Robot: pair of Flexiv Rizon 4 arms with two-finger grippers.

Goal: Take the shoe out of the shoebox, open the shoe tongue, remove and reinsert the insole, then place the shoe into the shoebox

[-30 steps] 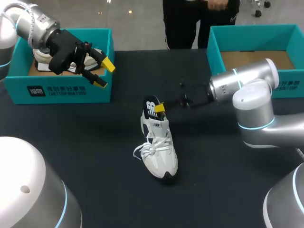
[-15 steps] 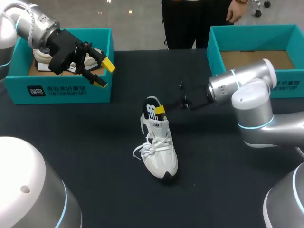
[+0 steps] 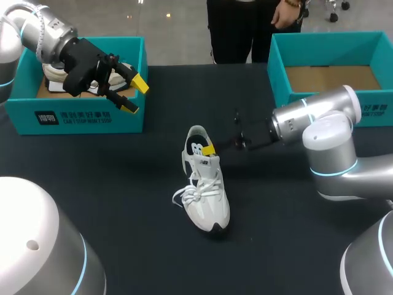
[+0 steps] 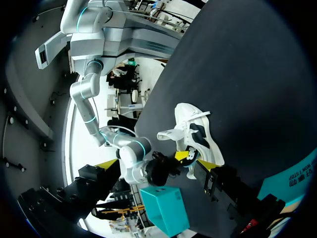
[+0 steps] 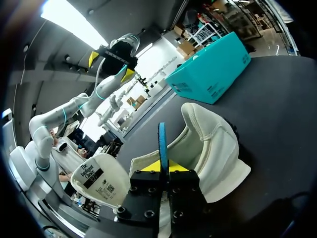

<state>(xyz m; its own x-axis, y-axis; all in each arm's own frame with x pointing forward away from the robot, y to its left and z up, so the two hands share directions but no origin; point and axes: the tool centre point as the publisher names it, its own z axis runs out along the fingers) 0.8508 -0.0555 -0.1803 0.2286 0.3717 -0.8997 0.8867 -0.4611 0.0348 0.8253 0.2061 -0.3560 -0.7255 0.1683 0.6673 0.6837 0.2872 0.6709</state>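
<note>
My right gripper pinches the insole at the shoe heel; pushed crookedly, it could buckle. My left gripper hangs open, empty.

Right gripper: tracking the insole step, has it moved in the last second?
Yes. The right gripper, shut on the insole, has moved slightly toward the shoe's laces, away from the right shoebox.
</note>
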